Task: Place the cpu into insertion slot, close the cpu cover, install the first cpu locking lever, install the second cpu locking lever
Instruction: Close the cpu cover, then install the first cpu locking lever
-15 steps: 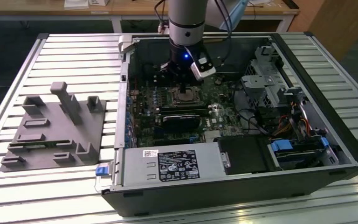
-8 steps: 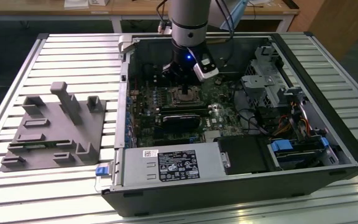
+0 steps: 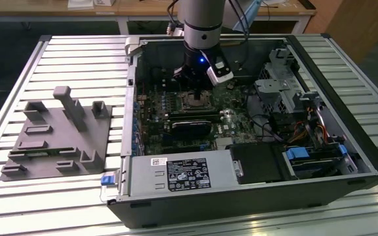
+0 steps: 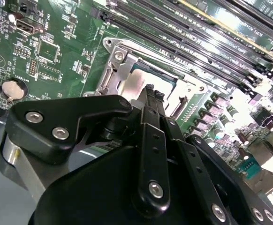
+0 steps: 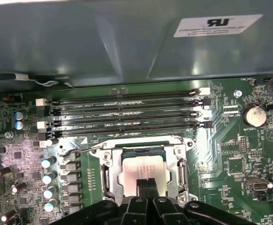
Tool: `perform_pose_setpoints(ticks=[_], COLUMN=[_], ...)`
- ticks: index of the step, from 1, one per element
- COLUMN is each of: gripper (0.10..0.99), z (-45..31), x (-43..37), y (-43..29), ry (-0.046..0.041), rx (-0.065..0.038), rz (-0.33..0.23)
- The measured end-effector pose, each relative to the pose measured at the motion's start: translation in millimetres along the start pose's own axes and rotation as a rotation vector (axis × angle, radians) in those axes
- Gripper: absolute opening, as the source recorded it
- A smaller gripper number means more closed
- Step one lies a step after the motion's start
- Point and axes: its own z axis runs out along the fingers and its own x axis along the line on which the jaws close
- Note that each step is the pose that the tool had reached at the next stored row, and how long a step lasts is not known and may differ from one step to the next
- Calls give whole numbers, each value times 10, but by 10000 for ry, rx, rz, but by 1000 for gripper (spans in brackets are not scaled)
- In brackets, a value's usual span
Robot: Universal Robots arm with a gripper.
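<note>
Found the small flat square cpu with a pale silvery face (image 5: pixel 139 171) seated in the square, metal-rimmed insertion slot (image 3: pixel 196 101), toward 10 o'clock from the middle of the open black computer case (image 3: pixel 255 196) in the exterior view. Judged placement done. Noted the thin silvery cpu cover (image 5: pixel 178 171), a frame with a square window, lying flat over the chip's edges; judged closing done or nearly so. Could not confirm either locking lever latched. Saw the black claw (image 5: pixel 147 186) with tips together, nothing between them, at the chip's edge; contact uncertain. Observed no tilt in the chip.
</note>
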Motion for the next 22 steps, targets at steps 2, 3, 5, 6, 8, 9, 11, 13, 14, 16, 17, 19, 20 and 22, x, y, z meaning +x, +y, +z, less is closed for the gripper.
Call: perform_pose_setpoints(ticks=[2, 3, 5, 6, 8, 9, 11, 13, 14, 16, 17, 19, 20, 22], gripper=[106, 106, 106, 106, 106, 106, 106, 106, 106, 106, 106, 106, 106, 106], z=[-4, -15, -56, -78, -125, -147, -189, -225, -237, -250, -249, -251, -251, -251], x=[-2, -3, -4, -5, -6, -7, -8, -9, -9, -9, -10, -9, -10, -9], y=[0, 1, 2, 2, 3, 4, 5, 5, 6, 6, 6, 6, 6, 6], ry=[2, 1, -1, 0, 0, 0, -1, 0, 0, 0, -1, 0, 0, 0], rx=[4, 3, 0, 0, 0, 1, -1, 0, 1, 0, -2, 0, 0, -1], rz=[0, 1, 0, 0, 0, 0, 0, -1, 0, 0, 0, 0, 0, 0])
